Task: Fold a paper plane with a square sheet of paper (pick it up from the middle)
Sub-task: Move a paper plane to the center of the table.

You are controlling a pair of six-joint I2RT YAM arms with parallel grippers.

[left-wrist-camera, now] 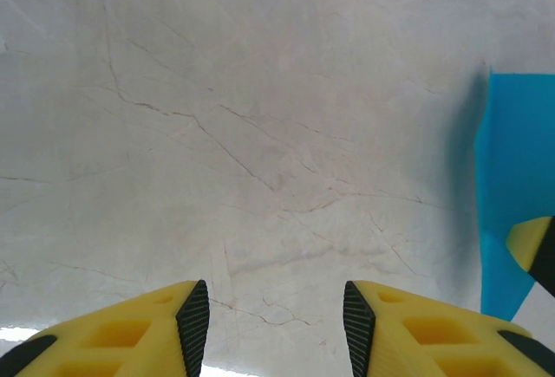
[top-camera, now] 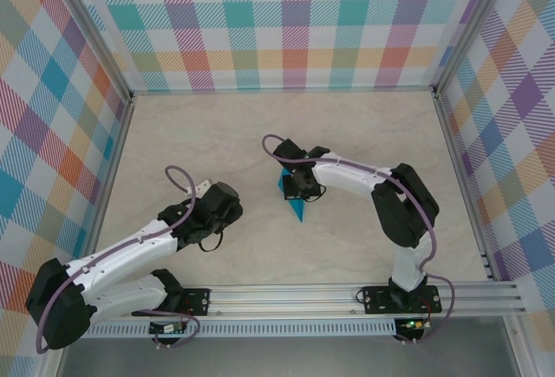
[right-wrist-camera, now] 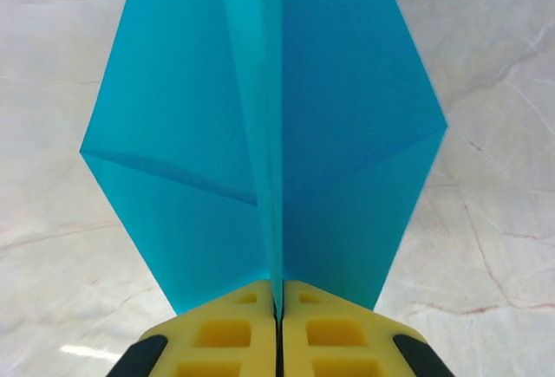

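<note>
The square sheet of paper stands folded into a teal-blue paper plane (right-wrist-camera: pixel 260 134) with a raised centre ridge and two wings spreading to either side. My right gripper (right-wrist-camera: pixel 279 303) is shut on that ridge, its yellow fingers pressed together with the paper between them. From above, the paper plane (top-camera: pixel 296 209) pokes out below the right gripper (top-camera: pixel 299 188) near the table's middle. My left gripper (left-wrist-camera: pixel 276 308) is open over bare table, with nothing between its fingers. It (top-camera: pixel 232 212) hovers to the left of the plane, whose wing (left-wrist-camera: pixel 512 169) is at the right edge of the left wrist view.
The pale marble-patterned tabletop (top-camera: pixel 260 134) is boxed in by plaid walls (top-camera: pixel 286 22) on three sides. An aluminium rail (top-camera: pixel 347 295) carrying both arm bases runs along the near edge. A yellow fingertip of the right gripper (left-wrist-camera: pixel 531 243) overlaps the paper.
</note>
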